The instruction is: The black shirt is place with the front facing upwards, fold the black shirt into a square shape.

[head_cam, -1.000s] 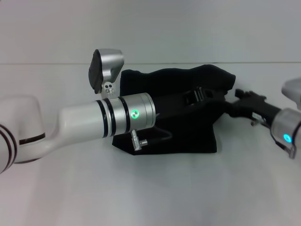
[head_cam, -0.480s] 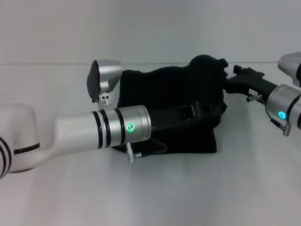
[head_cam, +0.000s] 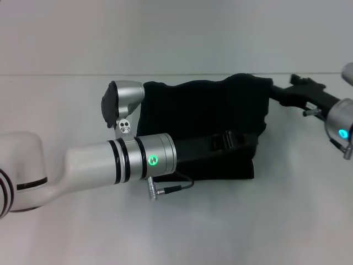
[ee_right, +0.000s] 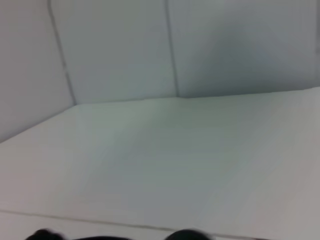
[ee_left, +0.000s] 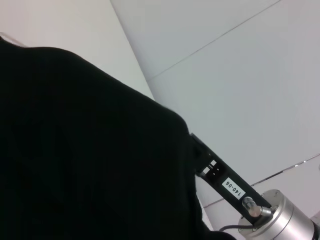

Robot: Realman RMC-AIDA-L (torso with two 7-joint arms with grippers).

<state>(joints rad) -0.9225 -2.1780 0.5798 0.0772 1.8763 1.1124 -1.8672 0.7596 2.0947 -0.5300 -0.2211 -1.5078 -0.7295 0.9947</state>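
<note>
The black shirt [head_cam: 204, 110] lies folded into a thick block in the middle of the white table [head_cam: 165, 232]. Its printed front is not showing. My left arm reaches across it from the left, and my left gripper [head_cam: 248, 138] rests low over the shirt's right half, black against the black cloth. My right gripper [head_cam: 271, 93] is at the shirt's far right corner, open and not gripping the fabric. In the left wrist view the shirt [ee_left: 75, 150] fills most of the picture, and the right gripper [ee_left: 202, 162] enters the cloth's edge.
A bare white wall [head_cam: 176, 33] rises behind the table. The right wrist view holds only table and wall [ee_right: 160, 60], with thin black slivers along one edge. A loose cable [head_cam: 179, 186] hangs from my left wrist above the shirt's near edge.
My right gripper has risen a little and shifted, still open and holding nothing. My left arm shifted slightly and stays over the shirt.
</note>
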